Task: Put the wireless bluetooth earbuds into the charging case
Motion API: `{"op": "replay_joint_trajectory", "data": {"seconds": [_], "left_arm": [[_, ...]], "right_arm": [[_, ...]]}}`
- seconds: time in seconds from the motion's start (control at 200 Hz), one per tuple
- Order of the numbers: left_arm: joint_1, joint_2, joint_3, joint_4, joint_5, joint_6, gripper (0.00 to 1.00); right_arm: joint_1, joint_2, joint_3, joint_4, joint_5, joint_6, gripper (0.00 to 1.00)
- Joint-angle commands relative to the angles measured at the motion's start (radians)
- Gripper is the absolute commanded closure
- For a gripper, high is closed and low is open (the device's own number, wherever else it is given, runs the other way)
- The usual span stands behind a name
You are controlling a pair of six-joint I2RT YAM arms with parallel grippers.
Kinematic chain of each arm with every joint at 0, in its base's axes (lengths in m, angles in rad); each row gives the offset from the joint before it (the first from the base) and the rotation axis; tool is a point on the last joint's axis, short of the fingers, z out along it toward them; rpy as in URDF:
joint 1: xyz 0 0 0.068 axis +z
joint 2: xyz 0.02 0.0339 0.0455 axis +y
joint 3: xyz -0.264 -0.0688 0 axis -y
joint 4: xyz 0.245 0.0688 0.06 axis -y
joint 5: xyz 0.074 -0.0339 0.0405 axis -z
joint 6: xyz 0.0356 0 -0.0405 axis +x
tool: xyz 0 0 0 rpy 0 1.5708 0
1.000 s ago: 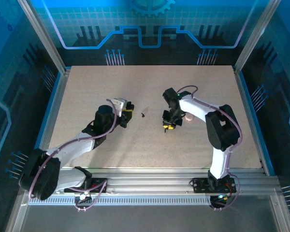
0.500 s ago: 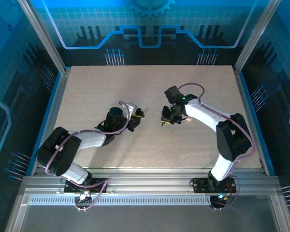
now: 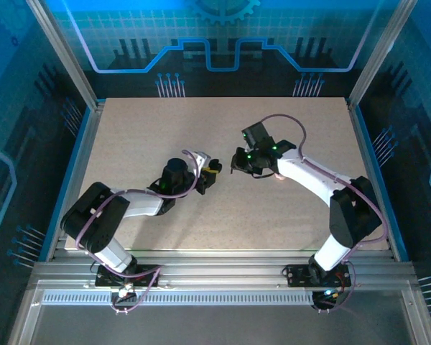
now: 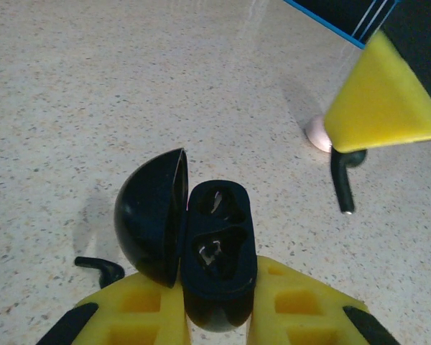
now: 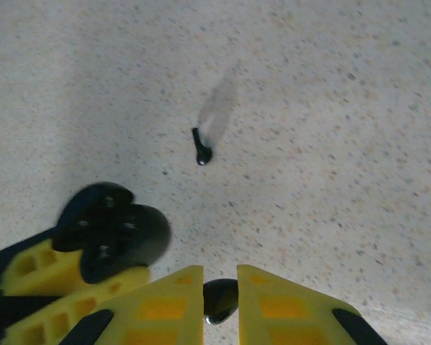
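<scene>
The black charging case (image 4: 217,244) stands open between the yellow fingers of my left gripper (image 4: 217,279), which is shut on its base. Its lid (image 4: 149,215) hangs to the left and both sockets look empty. My right gripper (image 5: 220,277) is shut on a black earbud (image 5: 220,300). In the left wrist view that earbud (image 4: 343,180) hangs stem-down from a yellow finger (image 4: 384,100), to the right of the case and apart from it. A second black earbud (image 5: 200,147) lies on the table beside the case. In the top view the left gripper (image 3: 212,175) and right gripper (image 3: 238,162) are close together mid-table.
A pale pink rounded thing (image 3: 280,175) lies on the speckled table (image 3: 223,215) under the right arm, and shows again behind the right finger (image 4: 317,133). Blue-edged frame rails (image 3: 373,172) bound the table on both sides.
My left gripper has carried the open case rightward toward the table's middle. My right gripper has moved left and farther back with its earbud, closing the gap to the case.
</scene>
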Motion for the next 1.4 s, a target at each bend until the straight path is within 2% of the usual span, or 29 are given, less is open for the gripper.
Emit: {"op": "replay_joint_trajectory", "data": {"seconds": [0.0, 0.55, 1.396], "left_arm": [[-0.010, 0.018, 0.032, 0.073, 0.060, 0.003, 0.90], [-0.011, 0.031, 0.066, 0.104, 0.170, 0.036, 0.90], [-0.011, -0.039, 0.074, 0.127, 0.161, 0.000, 0.89]], "right_arm": [[0.026, -0.025, 0.038, 0.076, 0.012, -0.039, 0.85], [0.077, -0.126, -0.050, 0.248, 0.069, -0.174, 0.84], [0.115, -0.166, -0.135, 0.271, 0.138, -0.251, 0.84]]}}
